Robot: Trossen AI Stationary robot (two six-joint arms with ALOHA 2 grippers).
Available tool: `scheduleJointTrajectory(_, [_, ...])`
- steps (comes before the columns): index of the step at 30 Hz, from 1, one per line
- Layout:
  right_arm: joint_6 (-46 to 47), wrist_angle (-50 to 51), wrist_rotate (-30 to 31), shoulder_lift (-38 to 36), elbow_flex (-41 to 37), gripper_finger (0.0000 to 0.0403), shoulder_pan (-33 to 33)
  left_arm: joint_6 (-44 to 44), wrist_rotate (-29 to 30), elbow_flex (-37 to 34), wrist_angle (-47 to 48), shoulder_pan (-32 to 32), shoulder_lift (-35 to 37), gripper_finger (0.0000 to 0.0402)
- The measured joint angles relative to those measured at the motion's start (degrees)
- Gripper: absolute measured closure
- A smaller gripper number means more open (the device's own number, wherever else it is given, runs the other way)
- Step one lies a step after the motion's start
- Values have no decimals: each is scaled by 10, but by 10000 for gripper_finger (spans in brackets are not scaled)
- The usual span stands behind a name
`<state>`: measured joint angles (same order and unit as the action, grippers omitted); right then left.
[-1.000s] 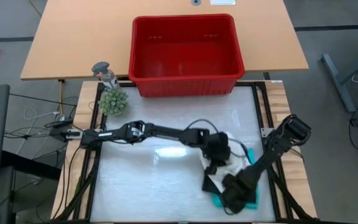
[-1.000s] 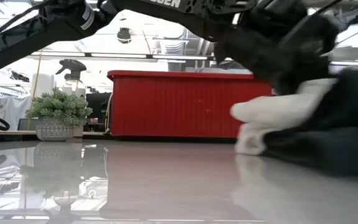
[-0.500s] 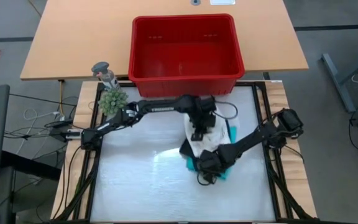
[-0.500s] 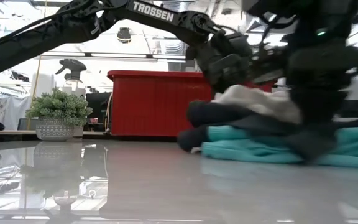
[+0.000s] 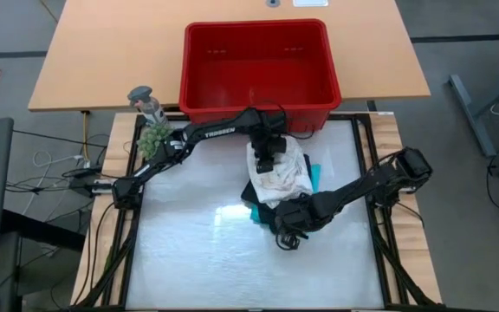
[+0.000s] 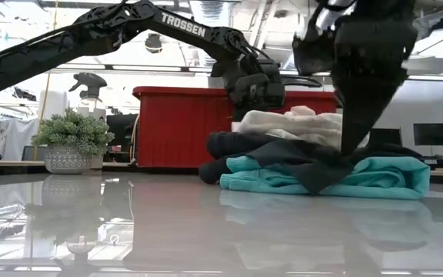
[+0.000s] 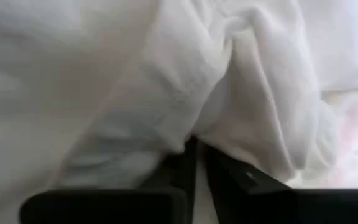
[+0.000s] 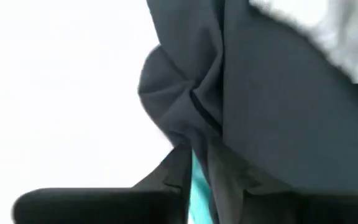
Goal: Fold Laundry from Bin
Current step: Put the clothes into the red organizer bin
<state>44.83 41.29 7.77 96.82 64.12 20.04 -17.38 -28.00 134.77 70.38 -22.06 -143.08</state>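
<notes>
The laundry lies as one pile on the white table. A crumpled white garment [image 5: 284, 178] [image 6: 298, 123] is on top, a black garment [image 5: 262, 192] [image 6: 244, 146] lies under it, and a teal one [image 5: 313, 178] [image 6: 375, 177] is at the bottom. My left gripper [image 5: 267, 163] [image 7: 197, 155] stands at the pile's far end, shut on the white garment. My right gripper [image 5: 288, 232] [image 8: 192, 163] stands at the pile's near edge, shut on the black garment. The red bin [image 5: 258, 65] stands just beyond the table's far edge. My left gripper pinches a fold of the white garment [image 7: 219, 127] between its two fingers, at the garment's far end. The fingers slant down from above. The garment rests slack on the pile. My right gripper pinches a puckered bit of the black garment [image 8: 182, 127] at the pile's near edge, teal cloth [image 8: 197, 190] showing in the slit between its fingers. The fingers point steeply down. The black cloth lies on the teal garment and the table.
A small potted plant [image 5: 156, 139] [image 6: 71, 138] and a spray bottle [image 5: 145, 102] stand at the table's far left corner. Bare white tabletop [image 5: 189, 251] spreads to the left of and nearer than the pile.
Both grippers have gone from the table's near right corner toward the far edge and the bin, rising a little. The laundry pile has slid along the table with them and now lies near the table's middle, close to the bin.
</notes>
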Motion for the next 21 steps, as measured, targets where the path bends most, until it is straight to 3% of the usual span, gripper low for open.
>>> scheduleJointTrajectory(9, [36, 6, -33, -85, 1, 230, 1, -55, -81, 0, 12, 1, 17, 265])
scheduleJointTrajectory(13, [71, 23, -35, -128, 2, 185, 12, -39, -120, 0, 7, -2, 26, 214])
scheduleJointTrajectory(21, [216, 174, 62, -205, 2, 178, 55, -22, -148, 1, 23, -12, 58, 163])
